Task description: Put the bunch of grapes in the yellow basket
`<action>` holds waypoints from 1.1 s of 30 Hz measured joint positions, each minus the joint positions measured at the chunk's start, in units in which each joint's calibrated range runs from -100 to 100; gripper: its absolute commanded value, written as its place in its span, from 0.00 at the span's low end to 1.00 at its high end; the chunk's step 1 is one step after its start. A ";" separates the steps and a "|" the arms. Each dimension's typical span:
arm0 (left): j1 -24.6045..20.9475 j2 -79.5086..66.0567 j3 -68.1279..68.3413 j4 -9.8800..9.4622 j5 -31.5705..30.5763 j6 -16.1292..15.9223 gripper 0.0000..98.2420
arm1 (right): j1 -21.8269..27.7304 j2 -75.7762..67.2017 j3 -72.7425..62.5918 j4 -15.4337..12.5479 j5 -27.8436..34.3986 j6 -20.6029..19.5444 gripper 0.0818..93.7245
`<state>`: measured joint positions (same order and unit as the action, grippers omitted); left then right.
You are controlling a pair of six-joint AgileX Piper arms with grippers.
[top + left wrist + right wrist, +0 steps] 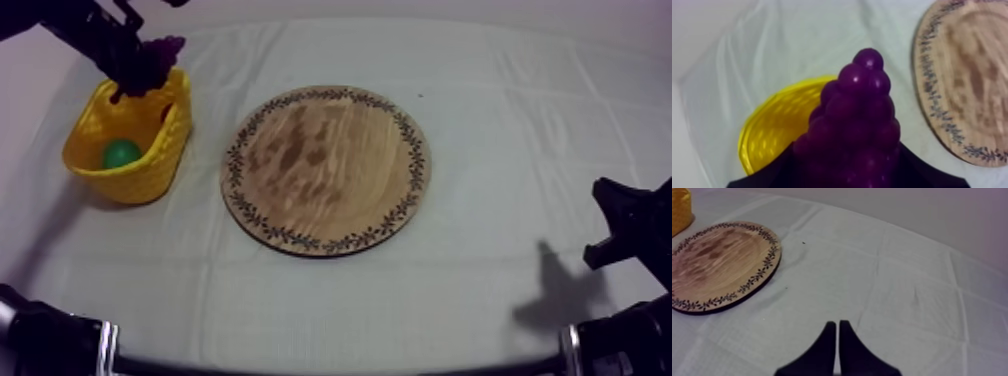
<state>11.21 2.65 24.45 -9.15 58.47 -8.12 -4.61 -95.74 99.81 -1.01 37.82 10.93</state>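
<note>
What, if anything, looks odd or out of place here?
Nothing stands out. The left gripper holds the grapes over the basket, which has a green fruit inside. The board lies flat on the cloth.

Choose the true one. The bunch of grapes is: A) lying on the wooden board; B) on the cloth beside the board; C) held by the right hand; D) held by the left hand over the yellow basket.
D: the left hand grips the bunch of grapes above the yellow basket.
</note>
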 measured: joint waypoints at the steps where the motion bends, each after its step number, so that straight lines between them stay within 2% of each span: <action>1: -0.57 0.79 -0.15 -0.01 -0.66 0.43 0.31 | 0.00 0.00 0.00 0.00 0.00 0.00 0.00; 8: -4.51 7.72 -1.89 -0.07 -2.51 3.51 0.31 | 0.00 0.00 0.00 0.00 0.00 0.00 0.00; 17: -6.10 10.36 -0.16 -0.39 -1.60 3.90 0.34 | 0.00 0.00 0.00 0.00 0.00 0.00 0.00; 19: -6.05 9.98 0.08 -0.50 -1.02 3.91 0.41 | 0.00 0.00 0.00 0.00 0.00 0.00 0.00; 23: -5.93 9.27 0.37 -0.85 -0.20 4.73 0.77 | 0.00 0.00 0.00 0.00 0.00 0.00 0.00; 25: -5.89 8.91 0.46 -0.97 0.76 5.30 0.88 | 0.00 0.00 0.00 0.00 0.00 0.00 0.00; 28: -5.68 8.24 0.38 -1.24 1.50 6.37 0.94 | 0.00 0.00 0.00 0.00 0.00 0.00 0.00; 33: -5.65 6.53 0.31 -1.60 1.27 7.52 0.97 | 0.00 0.00 0.00 0.00 0.00 0.00 0.00</action>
<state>5.57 9.18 24.76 -10.75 59.74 -0.60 -4.61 -95.74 99.81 -1.01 37.82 10.93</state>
